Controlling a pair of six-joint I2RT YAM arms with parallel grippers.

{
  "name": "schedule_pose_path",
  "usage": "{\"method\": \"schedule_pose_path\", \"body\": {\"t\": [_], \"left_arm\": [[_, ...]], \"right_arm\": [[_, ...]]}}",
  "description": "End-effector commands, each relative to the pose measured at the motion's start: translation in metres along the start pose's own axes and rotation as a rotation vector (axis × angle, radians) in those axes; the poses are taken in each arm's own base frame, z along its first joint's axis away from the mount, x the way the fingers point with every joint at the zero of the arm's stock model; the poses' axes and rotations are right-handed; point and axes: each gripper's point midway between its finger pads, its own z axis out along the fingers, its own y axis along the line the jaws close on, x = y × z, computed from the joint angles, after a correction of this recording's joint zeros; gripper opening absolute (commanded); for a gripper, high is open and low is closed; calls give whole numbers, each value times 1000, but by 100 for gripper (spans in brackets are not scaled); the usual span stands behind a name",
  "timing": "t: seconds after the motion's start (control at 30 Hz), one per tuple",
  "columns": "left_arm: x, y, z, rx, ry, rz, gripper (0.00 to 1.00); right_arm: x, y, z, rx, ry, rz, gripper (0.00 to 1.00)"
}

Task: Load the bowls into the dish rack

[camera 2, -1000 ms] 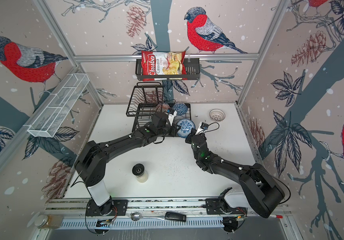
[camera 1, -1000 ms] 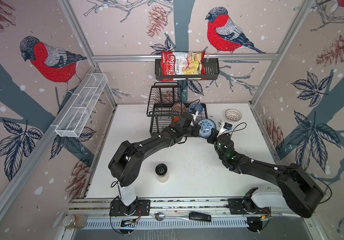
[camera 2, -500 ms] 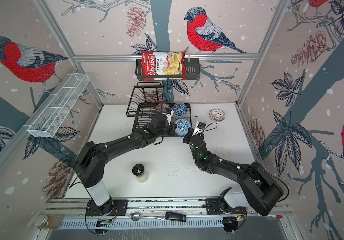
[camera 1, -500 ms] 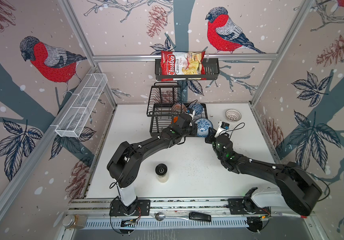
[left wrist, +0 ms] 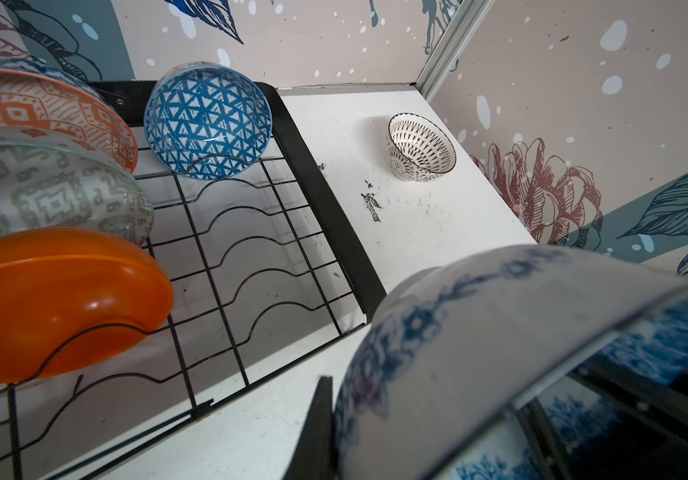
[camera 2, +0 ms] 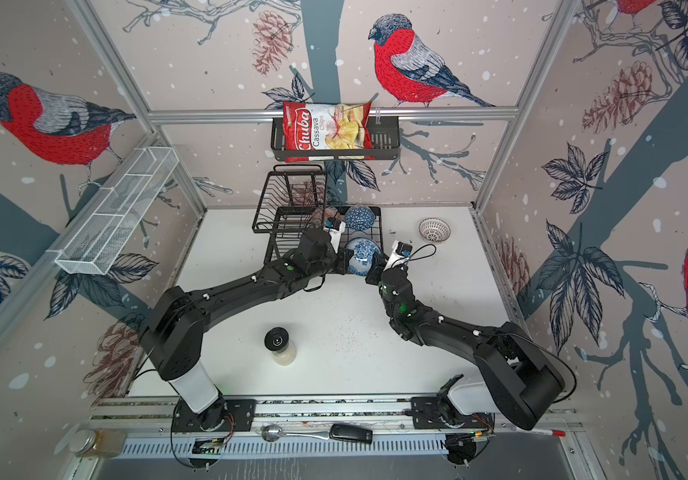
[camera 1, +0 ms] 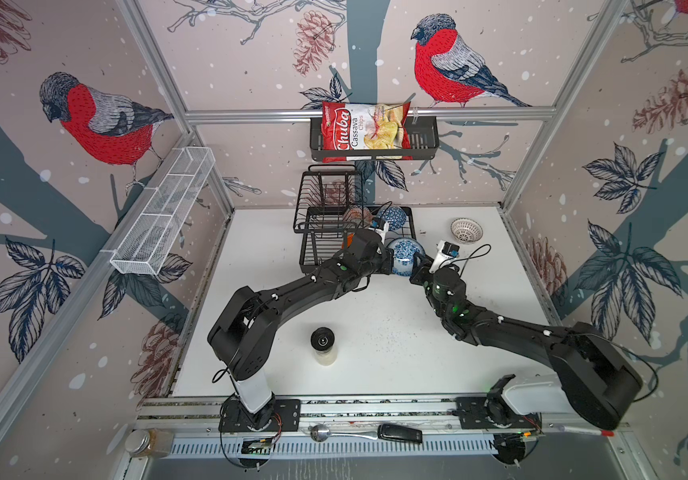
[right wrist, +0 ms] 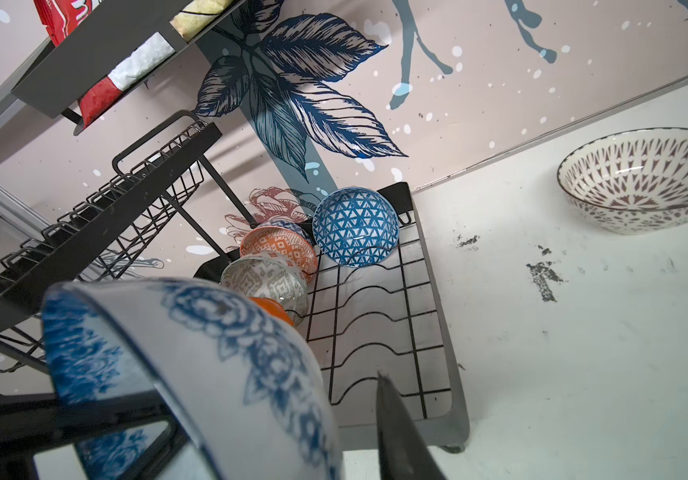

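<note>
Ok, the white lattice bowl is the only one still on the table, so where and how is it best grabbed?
Pinch the rim of the white lattice bowl, coming down from above and straddling the wall. It stands upright, mouth open upward, with bare table all round; its sides flare from a narrow foot, so a squeeze from the side would likely slip.

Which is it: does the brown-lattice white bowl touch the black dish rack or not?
Apart. The left wrist view shows the bowl upright on the table, with bare white surface between it and the dish rack.
</note>
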Motion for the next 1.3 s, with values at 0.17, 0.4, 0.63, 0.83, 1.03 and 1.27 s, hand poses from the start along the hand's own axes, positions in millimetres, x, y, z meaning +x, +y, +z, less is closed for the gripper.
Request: {"method": "schedule_pose_path", "body": {"t": [0.17, 0.4, 0.63, 0.83, 1.03, 1.27], "left_arm": [[-30, 4, -11, -39, -136, -15, 0], [-44, 18, -16, -108, -230, -21, 0], [-83, 28, -25, -214, -358, -32, 0], [-113, 35, -27, -291, -465, -68, 0], [-144, 37, -34, -432, -592, -9, 0], [-165, 35, -50, -510, -724, 48, 0]], "right_arm": [[-13, -7, -5, -1, -53, 60, 48], [-22, -25, -7, 0, -67, 142, 75], [-70, -22, -20, 3, -119, 207, 99], [-103, -41, -29, 127, -141, 335, 99], [-142, -23, -33, 61, -162, 494, 100], [-169, 23, -27, -171, -117, 709, 100]]}}
